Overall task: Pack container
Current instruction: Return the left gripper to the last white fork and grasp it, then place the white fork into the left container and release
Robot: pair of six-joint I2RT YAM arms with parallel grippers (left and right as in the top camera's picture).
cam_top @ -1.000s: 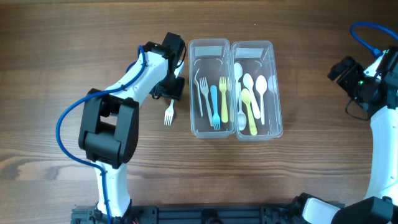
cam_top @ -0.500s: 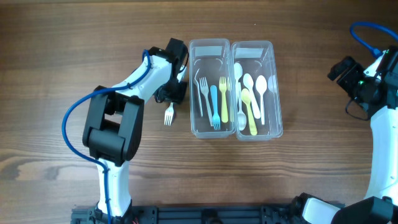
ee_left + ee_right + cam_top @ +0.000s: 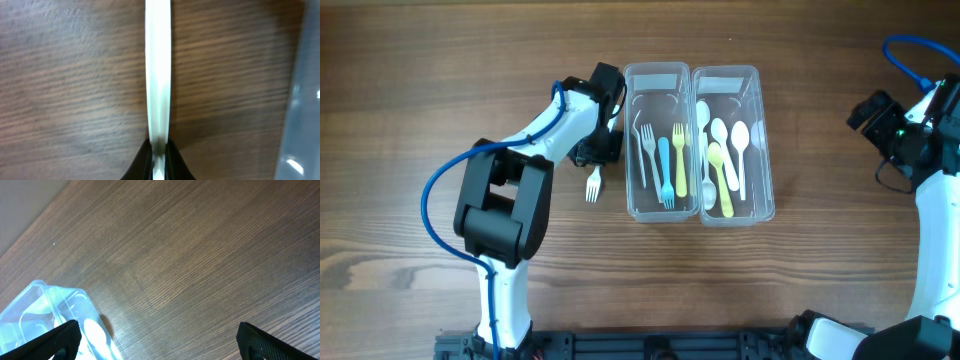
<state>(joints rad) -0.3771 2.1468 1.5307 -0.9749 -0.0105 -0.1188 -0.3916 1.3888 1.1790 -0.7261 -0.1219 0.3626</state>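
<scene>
A white plastic fork [image 3: 591,183] lies on the wooden table just left of the two clear containers, tines toward the front. My left gripper [image 3: 596,152] sits over its handle end and is shut on it; the left wrist view shows the white handle [image 3: 158,75] pinched between the black fingertips [image 3: 142,160]. The left container [image 3: 655,75] holds four forks: two white, one blue and one yellow. The right container [image 3: 726,75] holds several spoons. My right gripper [image 3: 159,342] hangs open far to the right, above bare table, with nothing between its fingers [image 3: 55,340].
In the right wrist view a corner of the spoon container [image 3: 45,310] shows at lower left. The right arm [image 3: 920,130] stands at the table's right edge. Bare wood lies in front of the containers and to their right.
My left gripper has closed on the white fork's handle; it shifted slightly toward the containers. The fork lies where it was. The right arm has not moved.
</scene>
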